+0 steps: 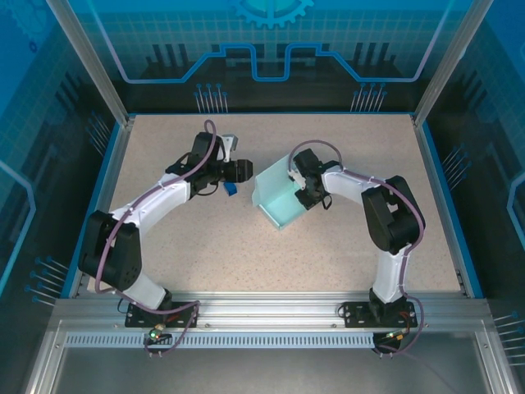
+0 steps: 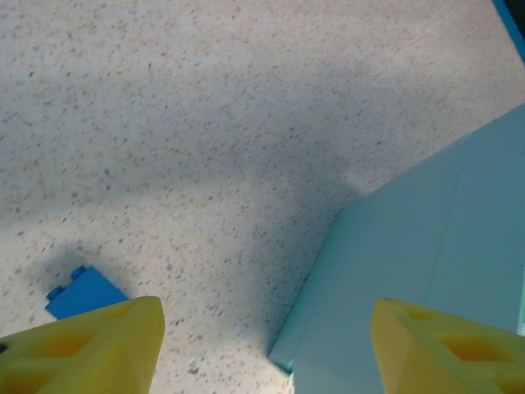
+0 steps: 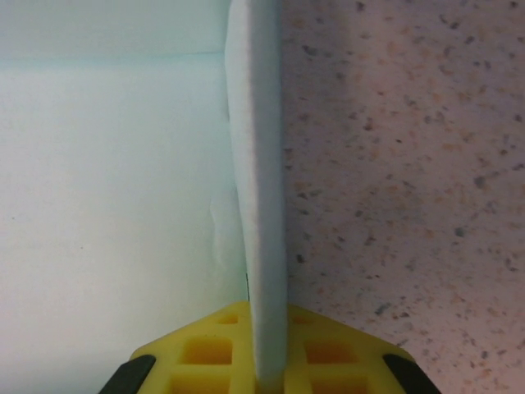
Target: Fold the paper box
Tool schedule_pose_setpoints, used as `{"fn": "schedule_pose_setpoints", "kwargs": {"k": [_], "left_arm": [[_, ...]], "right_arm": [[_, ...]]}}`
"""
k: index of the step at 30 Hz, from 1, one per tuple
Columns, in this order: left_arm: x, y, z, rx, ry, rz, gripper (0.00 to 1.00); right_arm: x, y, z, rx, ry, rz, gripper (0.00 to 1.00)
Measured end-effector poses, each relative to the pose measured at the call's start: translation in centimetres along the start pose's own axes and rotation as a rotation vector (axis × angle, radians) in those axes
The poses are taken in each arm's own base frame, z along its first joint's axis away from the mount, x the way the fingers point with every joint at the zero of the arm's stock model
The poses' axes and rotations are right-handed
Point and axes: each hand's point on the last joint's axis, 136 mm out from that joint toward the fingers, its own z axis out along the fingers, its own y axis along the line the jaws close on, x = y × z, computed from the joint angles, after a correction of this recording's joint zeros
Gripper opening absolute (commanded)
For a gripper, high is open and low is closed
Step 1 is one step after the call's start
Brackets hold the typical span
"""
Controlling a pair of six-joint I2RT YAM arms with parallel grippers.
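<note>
Right claw (image 3: 267, 349) clamped on an upright wall of the paper box (image 1: 277, 203), which stands on the table (image 1: 246, 254). Left claw (image 2: 267, 332) open and empty just left of the box's corner; a small blue block (image 2: 84, 292) lies farther left of the box.

Robot lab cell, aluminium-frame enclosure (image 1: 86, 59), blue printed panels (image 1: 271, 45), speckled tabletop (image 1: 246, 246), two bolted arms (image 1: 156, 205)

The speckled beige counter (image 1: 246, 246) lies bare near and far. Mid-counter, the pale cyan card paper box (image 1: 279, 201) and a small dark blue plastic block (image 1: 232, 190) stand in the way, a narrow strip between.
</note>
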Motion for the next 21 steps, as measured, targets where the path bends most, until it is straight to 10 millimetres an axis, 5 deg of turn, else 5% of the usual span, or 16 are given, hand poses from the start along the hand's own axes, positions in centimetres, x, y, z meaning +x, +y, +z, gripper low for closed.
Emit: {"fn": "schedule_pose_setpoints", "kwargs": {"k": [10, 21], "left_arm": [[2.4, 5.0, 0.4, -0.178, 0.019, -0.047, 0.75], [4.8, 7.1, 1.6, -0.226, 0.067, -0.109, 0.84]], "right_arm": [[1.5, -1.1, -0.7, 0.016, 0.011, 0.107, 0.4], [1.1, -0.7, -2.6, -0.089, -0.065, 0.199, 0.56]]}}
